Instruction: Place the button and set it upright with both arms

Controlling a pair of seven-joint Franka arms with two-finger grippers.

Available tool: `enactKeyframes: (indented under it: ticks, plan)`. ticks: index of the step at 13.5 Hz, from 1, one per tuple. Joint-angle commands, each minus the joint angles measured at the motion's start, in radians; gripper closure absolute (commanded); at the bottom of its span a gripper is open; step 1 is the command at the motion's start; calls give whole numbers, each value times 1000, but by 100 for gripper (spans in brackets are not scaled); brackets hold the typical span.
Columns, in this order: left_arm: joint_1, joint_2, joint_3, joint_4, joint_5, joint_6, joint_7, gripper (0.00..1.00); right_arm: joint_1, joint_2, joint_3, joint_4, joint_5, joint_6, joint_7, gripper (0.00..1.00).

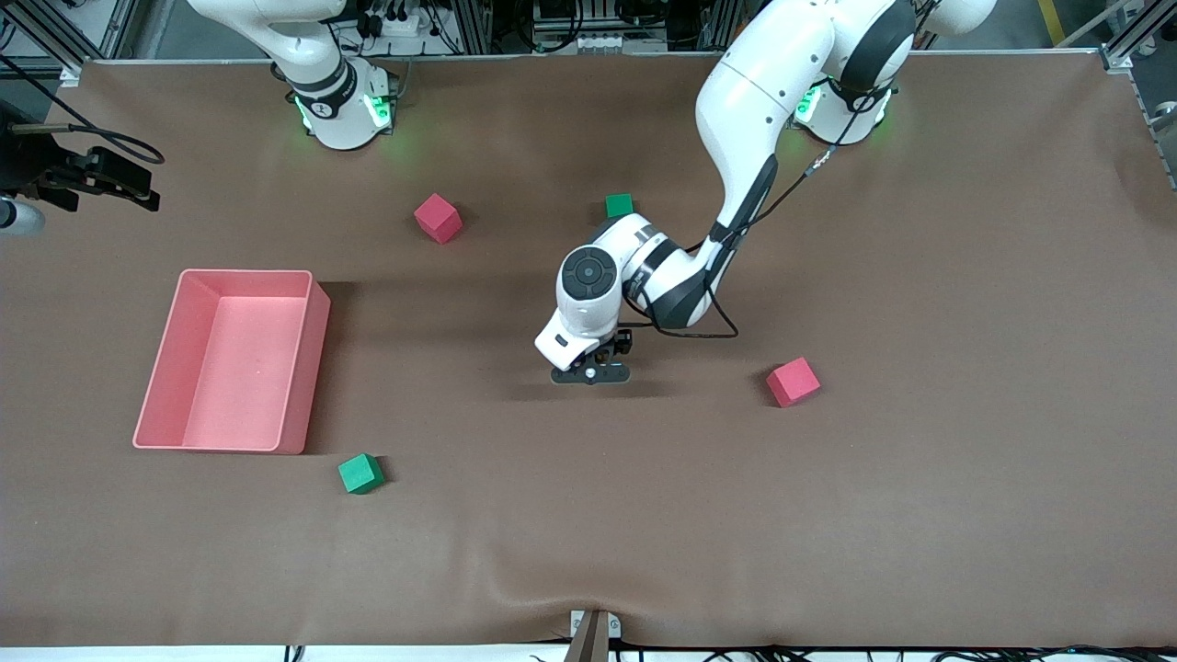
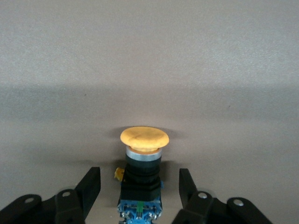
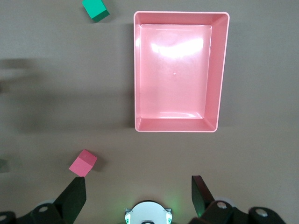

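Note:
The button has a round orange cap, a black body and a blue base. It sits on the brown table between the fingers of my left gripper, cap end pointing away from the palm. The fingers are open, with a gap on each side of the button. In the front view my left gripper is low over the middle of the table and hides the button. My right gripper is open and empty, high above the right arm's base; it is at the left edge of the front view.
A pink bin stands toward the right arm's end and shows in the right wrist view. Red cubes and green cubes lie scattered around the left gripper.

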Motion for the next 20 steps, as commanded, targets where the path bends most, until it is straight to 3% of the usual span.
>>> enactKeyframes:
  ticks: [1, 4, 7, 9, 10, 12, 20]
  plan:
    - [-9, 10, 9, 15, 17, 14, 8, 27, -20, -10, 8, -5, 20, 2, 0, 0]
    - [-9, 11, 9, 15, 17, 13, 10, 51, -50, -8, 8, -8, 40, 5, -3, 0]
    - [-7, 11, 9, 15, 17, 14, 10, 55, -47, -8, 8, -8, 38, 42, -9, 0]
    - [-7, 8, 9, 15, 17, 14, 8, 71, -39, -5, 10, -11, 25, 51, -12, 0]
    - [-6, -1, 9, 15, 17, 13, 5, 85, -36, -5, 12, -11, 15, 62, -12, 0]
    - [4, -38, 9, 15, 12, 13, 4, 96, -37, -4, 12, -12, 8, 89, -12, 0]
    - [19, -217, 52, 4, 20, -107, -59, 100, -66, 18, 7, 5, 5, 114, 3, 0]
